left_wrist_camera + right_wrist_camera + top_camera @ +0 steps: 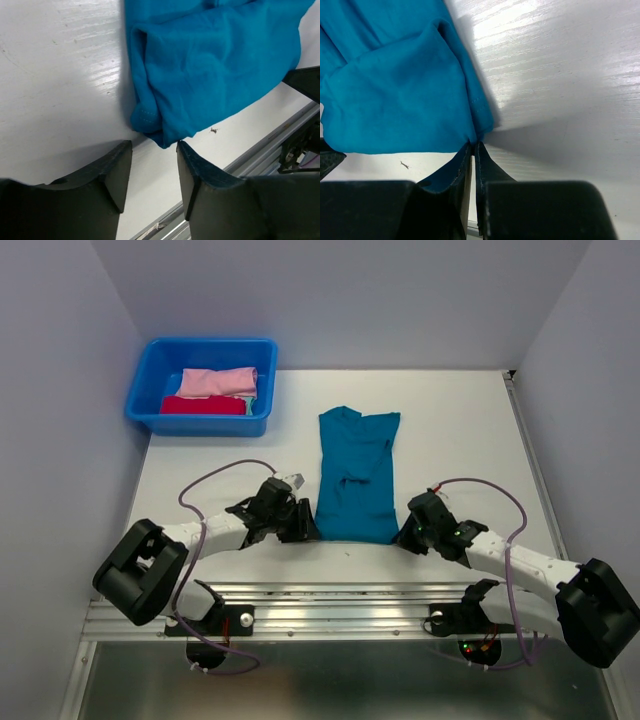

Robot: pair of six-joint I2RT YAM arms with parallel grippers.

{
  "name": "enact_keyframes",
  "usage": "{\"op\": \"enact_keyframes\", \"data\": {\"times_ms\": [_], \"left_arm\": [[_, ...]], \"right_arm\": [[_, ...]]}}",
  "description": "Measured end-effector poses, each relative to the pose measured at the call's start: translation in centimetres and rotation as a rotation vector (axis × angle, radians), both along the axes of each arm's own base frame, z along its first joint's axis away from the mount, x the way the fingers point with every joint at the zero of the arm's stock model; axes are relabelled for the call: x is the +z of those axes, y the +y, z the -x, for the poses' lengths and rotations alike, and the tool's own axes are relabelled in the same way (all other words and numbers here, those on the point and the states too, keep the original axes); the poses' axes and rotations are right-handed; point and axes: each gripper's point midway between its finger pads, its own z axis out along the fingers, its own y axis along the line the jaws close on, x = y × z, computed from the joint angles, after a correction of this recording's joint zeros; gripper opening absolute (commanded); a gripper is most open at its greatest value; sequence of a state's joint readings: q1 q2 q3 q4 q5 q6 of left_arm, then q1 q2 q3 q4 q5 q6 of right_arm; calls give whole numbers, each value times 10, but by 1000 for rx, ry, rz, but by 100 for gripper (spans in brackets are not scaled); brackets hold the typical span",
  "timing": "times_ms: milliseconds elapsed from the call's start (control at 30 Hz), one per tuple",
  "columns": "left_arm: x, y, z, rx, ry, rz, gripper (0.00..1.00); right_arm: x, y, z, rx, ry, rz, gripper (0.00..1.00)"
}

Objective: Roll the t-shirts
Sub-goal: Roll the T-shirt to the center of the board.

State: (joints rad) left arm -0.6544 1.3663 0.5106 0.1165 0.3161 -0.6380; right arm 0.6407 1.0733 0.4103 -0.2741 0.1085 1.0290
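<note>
A teal-blue t-shirt (357, 475), folded into a long strip, lies on the white table (470, 430) with its hem toward the arms. My left gripper (300, 525) sits at the hem's near-left corner. In the left wrist view its jaws stand open (154, 145), and the shirt's (210, 65) corner tip pokes just between the fingertips, unclamped. My right gripper (408, 533) is at the near-right corner. In the right wrist view it is shut (475, 145) on that corner of the shirt (395, 95). Pink (218, 381) and red (203, 406) t-shirt bundles lie in the tub.
A bright-blue plastic tub (200, 426) stands at the back left of the table. A metal rail (340, 612) runs along the near edge just behind both grippers. Grey walls close in the left, right and far sides.
</note>
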Motion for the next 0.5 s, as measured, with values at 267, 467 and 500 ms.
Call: {"op": "enact_keyframes", "data": {"times_ms": [267,467,500], "left_arm": [[10,-3,-1,-4,-34,34,46],[6,-4,1,-9,-31,37,48],[4,-4,1,-9,-26,35,47]], "right_arm": [[0,0,0,-3,-1,-3,11],[0,1,-1,-6,1,-5,12],[0,1,-1,-6,1,-5,11]]}}
